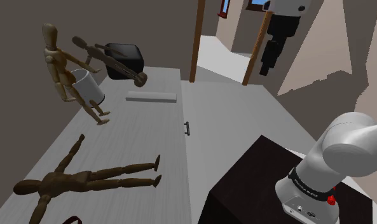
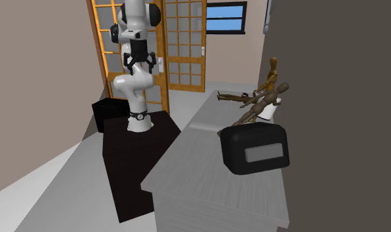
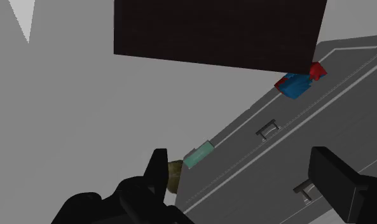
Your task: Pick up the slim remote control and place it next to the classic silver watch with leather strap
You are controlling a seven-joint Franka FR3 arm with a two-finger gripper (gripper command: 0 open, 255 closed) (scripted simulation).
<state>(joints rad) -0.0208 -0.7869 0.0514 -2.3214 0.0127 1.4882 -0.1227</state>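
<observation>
White cup [image 1: 88, 88] beside wooden mannequin [image 1: 53, 54], gripper [image 3: 243, 167] fingers apart

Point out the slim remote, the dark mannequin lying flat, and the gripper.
slim remote [image 1: 150, 97]: shoulder view, middle of its grey top face.
dark wooden mannequin [image 1: 63, 180]: shoulder view, on its torso.
gripper [image 2: 138, 66]: second exterior view, midway between its open fingertips.

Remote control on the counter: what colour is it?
The remote control is plain light grey, clearest in the shoulder view.
</observation>
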